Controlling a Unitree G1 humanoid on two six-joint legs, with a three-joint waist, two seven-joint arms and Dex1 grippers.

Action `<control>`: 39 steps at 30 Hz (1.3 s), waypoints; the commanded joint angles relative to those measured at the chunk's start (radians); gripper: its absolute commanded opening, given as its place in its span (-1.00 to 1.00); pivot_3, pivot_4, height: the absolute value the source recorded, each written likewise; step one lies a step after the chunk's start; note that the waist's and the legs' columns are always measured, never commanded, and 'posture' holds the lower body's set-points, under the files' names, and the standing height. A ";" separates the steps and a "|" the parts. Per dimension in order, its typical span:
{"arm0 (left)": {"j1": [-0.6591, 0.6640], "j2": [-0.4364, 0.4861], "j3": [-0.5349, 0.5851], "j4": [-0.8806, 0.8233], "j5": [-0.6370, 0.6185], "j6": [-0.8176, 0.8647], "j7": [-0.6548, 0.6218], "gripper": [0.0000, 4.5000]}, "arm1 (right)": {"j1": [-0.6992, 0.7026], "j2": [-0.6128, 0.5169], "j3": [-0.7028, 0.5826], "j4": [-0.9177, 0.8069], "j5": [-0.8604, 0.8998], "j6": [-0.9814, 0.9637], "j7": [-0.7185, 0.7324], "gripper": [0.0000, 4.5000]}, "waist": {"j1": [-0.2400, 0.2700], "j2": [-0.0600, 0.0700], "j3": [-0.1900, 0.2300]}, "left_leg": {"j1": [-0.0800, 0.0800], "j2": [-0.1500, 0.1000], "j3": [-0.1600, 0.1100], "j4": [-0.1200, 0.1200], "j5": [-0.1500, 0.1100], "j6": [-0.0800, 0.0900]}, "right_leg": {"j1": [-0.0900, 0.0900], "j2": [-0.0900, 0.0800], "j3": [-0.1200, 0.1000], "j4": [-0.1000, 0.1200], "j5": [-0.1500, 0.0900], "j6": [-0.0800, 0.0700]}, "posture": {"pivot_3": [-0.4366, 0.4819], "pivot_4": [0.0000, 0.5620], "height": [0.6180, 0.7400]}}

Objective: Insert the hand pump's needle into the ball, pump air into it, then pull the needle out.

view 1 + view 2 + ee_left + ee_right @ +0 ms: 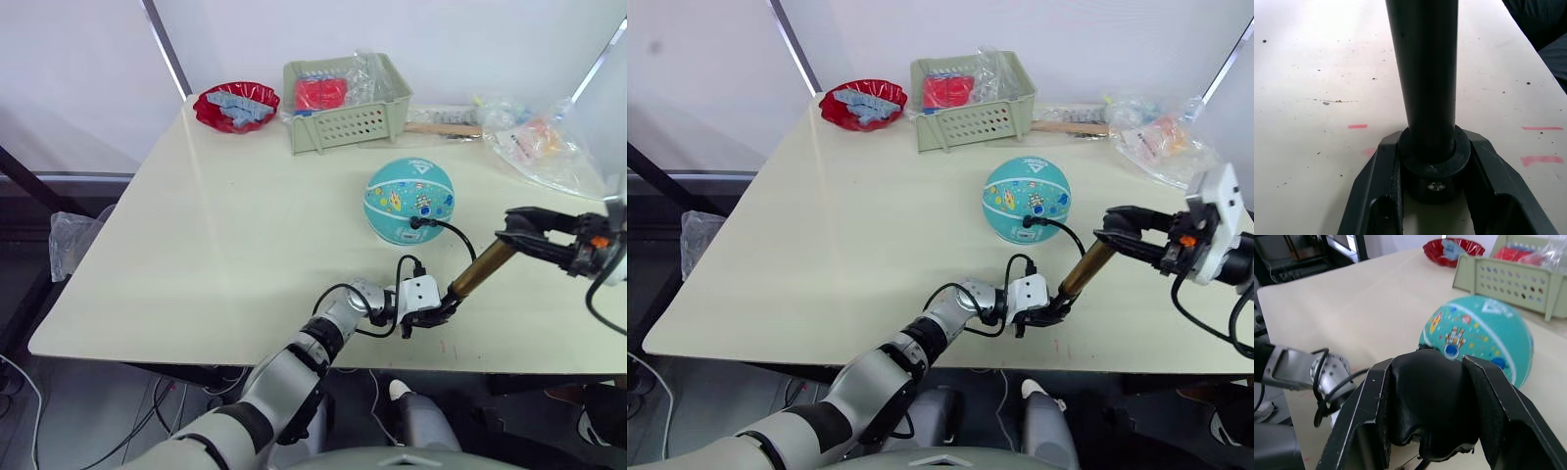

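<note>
Left eye view had my left gripper [438, 315] clamping the hand pump [482, 269] base, right gripper [514, 235] gripping its handle; best stroke straight along the barrel.

Matt teal rubber ball [409, 200] with printed patches, brushed bronze metal hand pump [480, 270] barrel with black plastic caps, matt cream table [225, 235] top lightly speckled, glossy red bowl [236, 105] at 11 o'clock, perforated green plastic basket [346, 103], crinkly clear bags [534, 137].
</note>
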 commanded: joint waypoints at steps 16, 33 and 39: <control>0.062 0.054 -0.038 0.119 0.076 0.074 0.015 -0.47 | 0.016 -0.038 -0.068 -0.040 0.003 0.022 0.026 -0.28 | -0.002 -0.002 -0.001 | -0.001 0.000 0.000 0.000 0.000 0.000 | -0.002 0.000 0.000 0.000 0.002 0.003 | -0.05 -0.47 0.95; 0.066 0.059 -0.023 0.112 0.061 0.080 0.017 -0.47 | 0.193 0.171 0.328 -0.011 -0.365 -0.244 -0.064 -0.28 | -0.005 -0.015 -0.014 | 0.004 0.002 0.000 0.000 -0.002 -0.004 | 0.001 0.001 0.000 0.001 0.000 0.000 | -0.05 -0.47 0.95; 0.062 0.055 0.002 0.099 0.036 0.065 0.012 -0.47 | 0.211 0.228 0.371 0.008 -0.419 -0.292 -0.092 -0.28 | -0.006 -0.014 -0.014 | 0.004 0.002 0.000 0.000 -0.002 -0.004 | 0.001 0.001 0.001 0.001 0.000 0.000 | -0.05 -0.47 0.95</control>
